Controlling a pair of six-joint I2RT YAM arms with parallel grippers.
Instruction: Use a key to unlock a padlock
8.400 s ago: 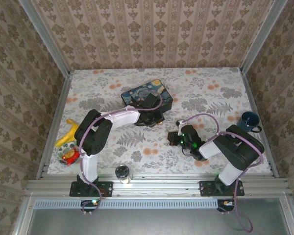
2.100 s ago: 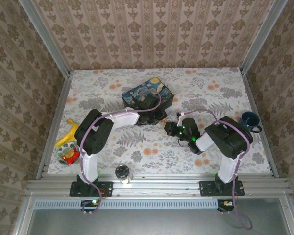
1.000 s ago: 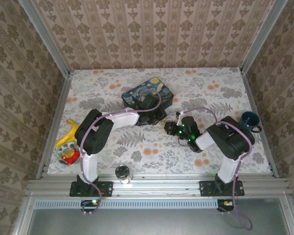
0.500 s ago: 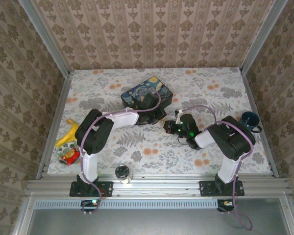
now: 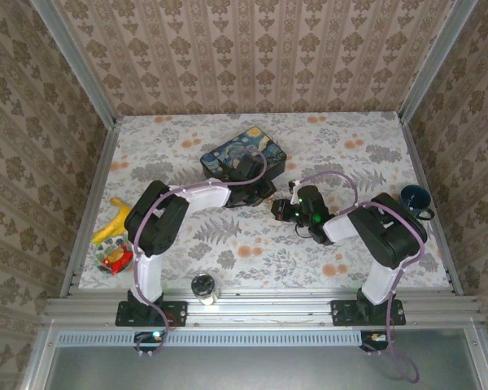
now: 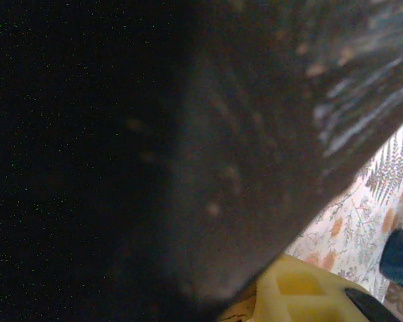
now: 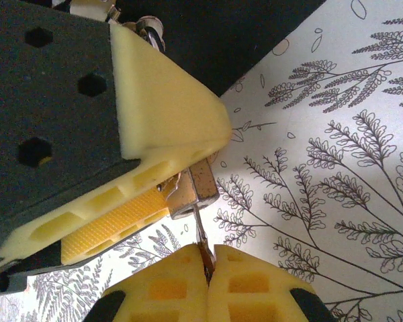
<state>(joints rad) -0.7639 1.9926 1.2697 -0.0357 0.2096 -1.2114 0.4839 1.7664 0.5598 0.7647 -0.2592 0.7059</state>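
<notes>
The right fingers (image 7: pixel 245 295) are clenched on the key (image 7: pixel 200 233), whose tip meets the padlock (image 7: pixel 196 190). The left fingers (image 7: pixel 162 117) grasp that padlock (a pad on either side) over the floral surface (image 7: pixel 336 168), just near-right of the starry box (image 5: pixel 246 154).

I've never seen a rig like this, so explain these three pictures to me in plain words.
These are two robot arms bolted to a table with a flowered cloth. The wide picture looks down from above and behind them; the other two come from cameras on the wrists, and the left wrist one is too blurred to tell much. On the table lie a starry-night tin box, a blue cup and a yellow banana-like toy. In the right wrist view, the right gripper pinches a thin key whose tip meets a small padlock, clamped by the left gripper between its yellow pads.
</notes>
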